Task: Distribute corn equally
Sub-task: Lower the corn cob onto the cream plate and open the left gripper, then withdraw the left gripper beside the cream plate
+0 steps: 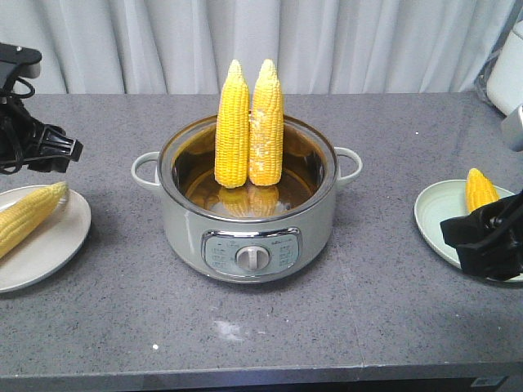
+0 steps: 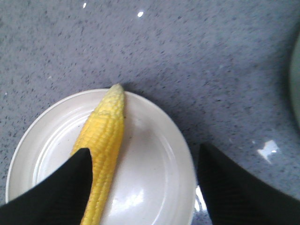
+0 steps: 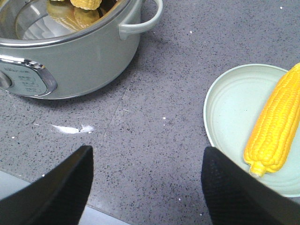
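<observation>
Two corn cobs stand upright side by side in the pot at the middle of the counter. A paler cob lies on the white plate at left; in the left wrist view that cob lies on the white plate below my open left gripper. A golden cob lies on the pale green plate at right. My right gripper hangs open near the green plate and its cob.
The pot has side handles and a front control dial. A light's reflection shines on the counter in front of the pot. A white appliance stands at the back right corner. The counter's front edge is near.
</observation>
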Robot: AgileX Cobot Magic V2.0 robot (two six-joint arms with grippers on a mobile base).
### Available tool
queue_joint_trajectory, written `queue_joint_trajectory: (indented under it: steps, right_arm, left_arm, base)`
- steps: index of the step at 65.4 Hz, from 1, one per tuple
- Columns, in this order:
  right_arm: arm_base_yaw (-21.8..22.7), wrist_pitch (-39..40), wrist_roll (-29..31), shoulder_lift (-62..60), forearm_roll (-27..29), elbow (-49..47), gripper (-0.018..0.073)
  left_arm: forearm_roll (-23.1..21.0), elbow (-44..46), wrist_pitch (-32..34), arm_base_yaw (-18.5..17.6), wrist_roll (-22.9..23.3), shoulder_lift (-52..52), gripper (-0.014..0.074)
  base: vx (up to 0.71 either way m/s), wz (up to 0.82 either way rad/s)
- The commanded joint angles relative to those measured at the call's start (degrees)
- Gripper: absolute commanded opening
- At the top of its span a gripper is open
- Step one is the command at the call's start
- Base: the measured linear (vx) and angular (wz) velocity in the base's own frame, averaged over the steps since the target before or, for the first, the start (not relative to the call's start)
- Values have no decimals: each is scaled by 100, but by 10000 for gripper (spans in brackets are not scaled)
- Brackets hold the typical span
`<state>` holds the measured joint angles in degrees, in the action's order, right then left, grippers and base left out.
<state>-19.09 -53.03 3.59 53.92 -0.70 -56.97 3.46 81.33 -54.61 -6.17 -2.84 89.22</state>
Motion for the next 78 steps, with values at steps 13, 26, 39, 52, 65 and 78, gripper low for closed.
queue_joint_trajectory:
  steps: [13,26,39,52,65,78]
  right_arm:
    - [2,273,14,-67,-45,-132,472]
    - [2,267,14,-67,-38,-132,472]
    - [2,267,14,-67,-31,-132,472]
    - [2,342,14,-67,-19,-132,472]
    - [2,345,14,-67,2,-132,472]
    - [2,409,-94,-67,192,-132,482]
  left_arm:
    - [-141,-540,762,-586,-222,-1273,470]
    - [-519,-1299,1113,-902,-423,-2029,470]
    - [-1363,-2319,1442,-1094,-830,-2885,470]
    - [-1474,-2916,1646,-1094,-960,-3582,470]
    - [-1474,-3203,1837,-1094,-960,-4069,470]
    - [-1474,-3198,1961,-1094,-955,-4126,470]
  base:
    - [0,0]
    - [0,0]
    - [0,0]
    - [0,0]
    - [0,0]
    - [0,0]
